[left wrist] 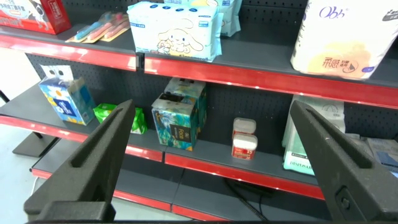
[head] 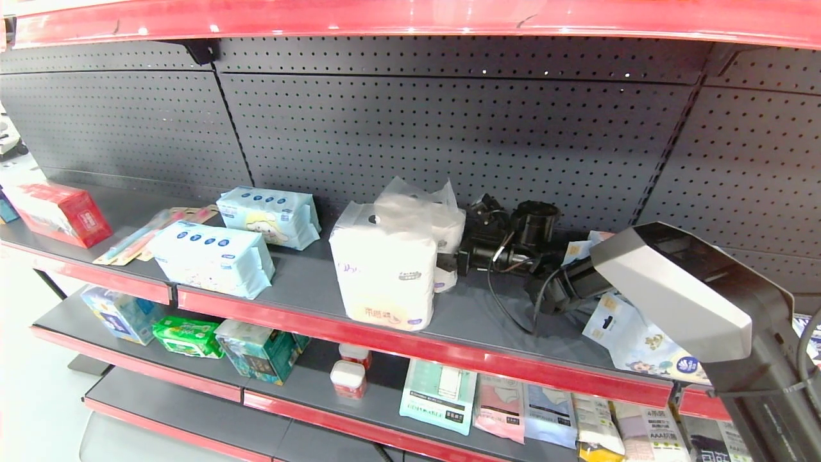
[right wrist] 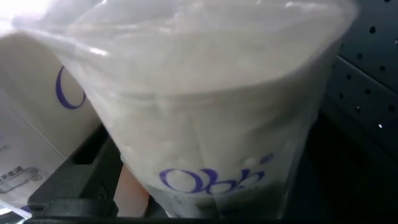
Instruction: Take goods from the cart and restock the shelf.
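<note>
1. The right gripper (head: 449, 260) is open around a plastic-wrapped tissue pack (head: 420, 208) near the shelf's (head: 301, 279) back edge, behind a second pack (head: 383, 269).
2. The left gripper (left wrist: 211, 109) hangs spread, empty.
3. Likely light, squashy, slick: hold its sides, not loose film.

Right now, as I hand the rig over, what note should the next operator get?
Left hand: open, empty, facing the lower shelf.
Right hand: open around a white paper pack at the middle shelf just behind a matching pack at the front edge.
Done: the matching pack stands on the shelf; the other one is at its spot, released.
Left: probably draw the right arm back, fetch more goods.
</note>
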Robot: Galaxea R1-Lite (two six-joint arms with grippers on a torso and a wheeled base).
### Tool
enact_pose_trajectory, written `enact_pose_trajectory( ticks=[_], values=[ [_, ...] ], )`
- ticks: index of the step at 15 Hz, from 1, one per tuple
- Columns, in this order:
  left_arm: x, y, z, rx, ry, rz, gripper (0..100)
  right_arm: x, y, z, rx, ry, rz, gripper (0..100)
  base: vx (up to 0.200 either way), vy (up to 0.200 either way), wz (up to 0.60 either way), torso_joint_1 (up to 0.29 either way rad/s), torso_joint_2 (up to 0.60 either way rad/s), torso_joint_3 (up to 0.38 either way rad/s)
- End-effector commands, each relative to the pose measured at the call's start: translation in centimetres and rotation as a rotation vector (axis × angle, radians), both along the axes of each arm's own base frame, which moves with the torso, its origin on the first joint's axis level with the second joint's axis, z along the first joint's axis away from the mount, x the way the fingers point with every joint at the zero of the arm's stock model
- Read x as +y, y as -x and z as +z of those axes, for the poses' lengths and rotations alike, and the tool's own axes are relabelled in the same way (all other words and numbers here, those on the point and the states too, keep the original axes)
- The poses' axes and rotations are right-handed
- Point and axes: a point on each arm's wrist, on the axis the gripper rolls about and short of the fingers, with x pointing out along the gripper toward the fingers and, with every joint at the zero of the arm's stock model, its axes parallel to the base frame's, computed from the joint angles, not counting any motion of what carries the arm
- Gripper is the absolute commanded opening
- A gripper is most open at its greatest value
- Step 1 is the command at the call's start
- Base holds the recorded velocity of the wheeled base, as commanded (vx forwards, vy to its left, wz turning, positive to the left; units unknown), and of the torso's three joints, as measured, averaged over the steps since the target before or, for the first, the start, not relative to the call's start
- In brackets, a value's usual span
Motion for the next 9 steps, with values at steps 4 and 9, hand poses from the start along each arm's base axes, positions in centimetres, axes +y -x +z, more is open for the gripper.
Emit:
enact_pose_trajectory(
  ticks=[4, 9],
  values=[
    [0.0, 0.0, 0.0, 0.001, 0.000, 0.001, 100, -1.2, 0.7, 2.3, -0.003, -0.001, -0.019, 100, 0.000, 0.000, 0.00, 0.000, 0.00, 0.000],
    [0.0, 0.0, 0.0, 0.001, 0.000, 0.001, 100, -4.1, 1.8, 4.8, 0.017, 0.006, -0.071, 100, 0.000, 0.000, 0.00, 0.000, 0.00, 0.000]
  ],
)
